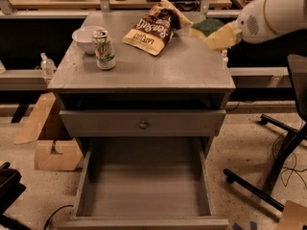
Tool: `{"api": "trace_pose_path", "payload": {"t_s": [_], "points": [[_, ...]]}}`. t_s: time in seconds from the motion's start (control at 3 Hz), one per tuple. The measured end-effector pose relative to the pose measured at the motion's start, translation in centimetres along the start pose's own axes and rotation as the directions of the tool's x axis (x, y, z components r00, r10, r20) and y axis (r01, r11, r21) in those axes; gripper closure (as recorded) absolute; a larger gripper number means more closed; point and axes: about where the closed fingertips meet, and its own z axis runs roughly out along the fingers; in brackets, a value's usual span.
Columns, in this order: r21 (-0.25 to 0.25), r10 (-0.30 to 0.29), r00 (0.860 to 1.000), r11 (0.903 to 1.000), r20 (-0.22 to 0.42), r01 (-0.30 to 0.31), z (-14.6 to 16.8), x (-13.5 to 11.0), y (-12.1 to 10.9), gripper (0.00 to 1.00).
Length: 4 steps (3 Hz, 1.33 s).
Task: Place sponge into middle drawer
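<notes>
The tool [218,36] (above the cabinet top's [158,66] back-right corner) is clamped on the sponge [208,26]; the middle drawer [144,190] stands open.

Warm, rather dim light falls from above on the grey surface [168,73] and leaves a soft sheen near its middle. The gripper [218,36], at the upper right above the back corner, and its white arm [278,11] catch the most light. The middle drawer [144,195] is evenly lit inside, while the gap [144,101] under the top seems wholly in shadow.
</notes>
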Motion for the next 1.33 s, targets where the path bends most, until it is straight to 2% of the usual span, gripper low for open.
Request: {"api": "trace_pose_path", "payload": {"t_s": [0.33,0.67,1.0,1.33], "points": [[-0.095,-0.017,0.994,0.9951,0.106,0.027,0.1,3.9,7.1,1.0],[-0.204,-0.008,0.993,0.9784,0.115,0.031,1.6,9.0,12.4,1.0],[-0.323,-0.043,0.995,0.9439,0.088,0.069,3.5,14.4,16.9,1.0],[-0.323,-0.043,0.995,0.9438,0.088,0.069,3.5,14.5,16.9,1.0]]}}
